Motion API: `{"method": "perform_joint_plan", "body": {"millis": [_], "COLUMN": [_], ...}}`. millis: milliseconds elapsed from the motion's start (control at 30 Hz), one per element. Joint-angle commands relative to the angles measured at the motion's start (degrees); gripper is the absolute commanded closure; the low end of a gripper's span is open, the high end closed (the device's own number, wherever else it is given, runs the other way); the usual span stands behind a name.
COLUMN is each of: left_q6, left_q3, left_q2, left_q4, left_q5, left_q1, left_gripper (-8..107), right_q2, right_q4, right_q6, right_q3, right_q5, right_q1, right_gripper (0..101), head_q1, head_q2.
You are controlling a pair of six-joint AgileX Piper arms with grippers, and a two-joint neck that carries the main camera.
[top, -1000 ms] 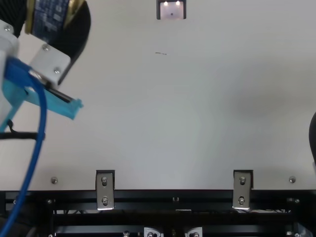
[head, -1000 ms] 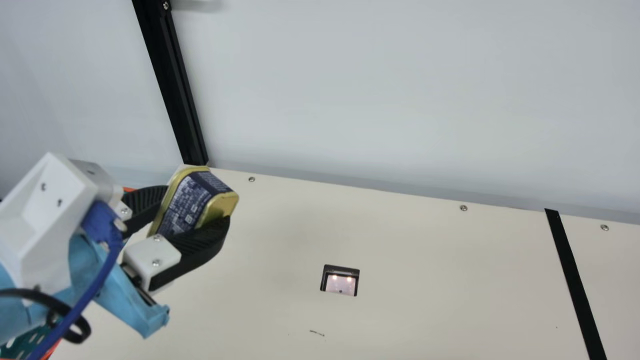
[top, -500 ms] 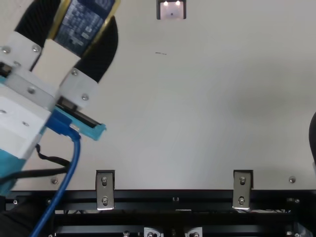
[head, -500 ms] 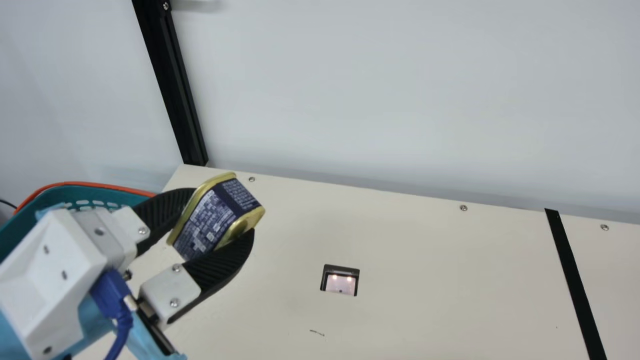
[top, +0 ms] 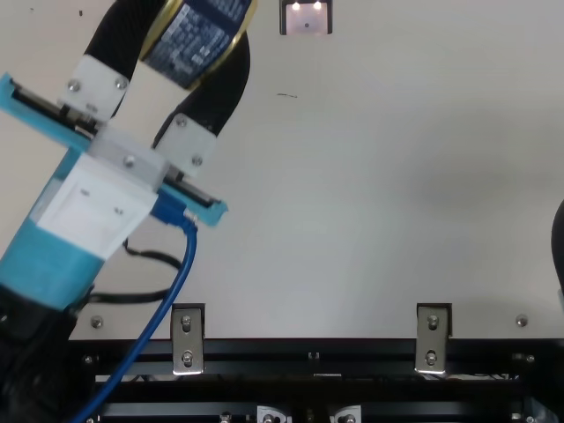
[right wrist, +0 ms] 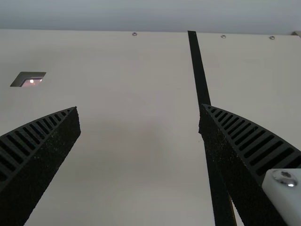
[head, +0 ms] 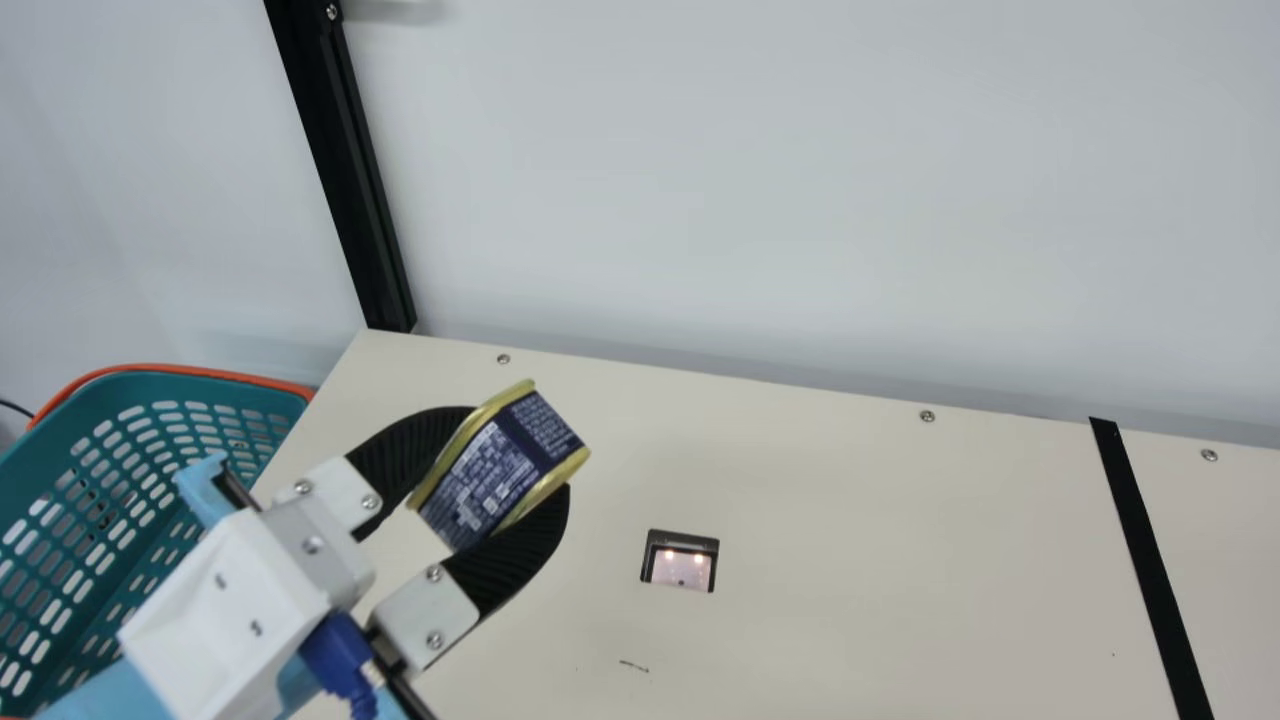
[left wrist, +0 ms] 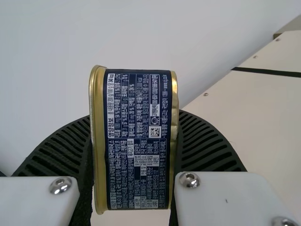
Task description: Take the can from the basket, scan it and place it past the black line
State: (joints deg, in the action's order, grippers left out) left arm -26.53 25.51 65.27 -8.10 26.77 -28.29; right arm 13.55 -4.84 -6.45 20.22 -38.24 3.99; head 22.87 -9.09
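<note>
bringing the can (head: 490, 480), pinched in the left claw (head: 519, 450), closer to the scanner (head: 682, 562), apparently for scanning, with the right claw (right wrist: 138, 107) wide.

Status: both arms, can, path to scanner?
Left end effector shut on can, aloft between basket and scanner window. Right end effector open, nothing held. No obstruction seen between can and scanner window.
</note>
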Motion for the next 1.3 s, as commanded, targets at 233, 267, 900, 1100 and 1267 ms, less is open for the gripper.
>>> {"method": "perform_joint_plan", "body": {"millis": [233, 267, 900, 1100, 1267], "left_q6": [26.3, 27.5, 38.4, 41.5, 42.2], "left_q3": [2.1, 2.7, 6.7, 7.2, 7.1], "left_q2": [16.2, 17.2, 17.8, 18.3, 19.4], "left_q4": [30.3, 31.9, 40.2, 37.8, 34.7], "left_q5": [19.3, 20.2, 20.7, 18.6, 18.6], "left_q1": [18.2, 19.7, 24.2, 21.2, 18.5], "left_gripper": [89, 89, 89, 89, 89], "right_q2": [0.0, 0.0, 0.0, 0.0, 0.0], "right_q4": [0.0, 0.0, 0.0, 0.0, 0.0], "right_q6": [0.0, 0.0, 0.0, 0.0, 0.0], "right_q3": [0.0, 0.0, 0.0, 0.0, 0.0], "right_q5": [0.0, 0.0, 0.0, 0.0, 0.0], "right_q1": [0.0, 0.0, 0.0, 0.0, 0.0], "right_gripper": [0, 0, 0, 0, 0], "head_q1": [2.1, 2.1, 2.1, 2.1, 2.1], "head_q2": [0.3, 0.3, 0.3, 0.3, 0.3]}}
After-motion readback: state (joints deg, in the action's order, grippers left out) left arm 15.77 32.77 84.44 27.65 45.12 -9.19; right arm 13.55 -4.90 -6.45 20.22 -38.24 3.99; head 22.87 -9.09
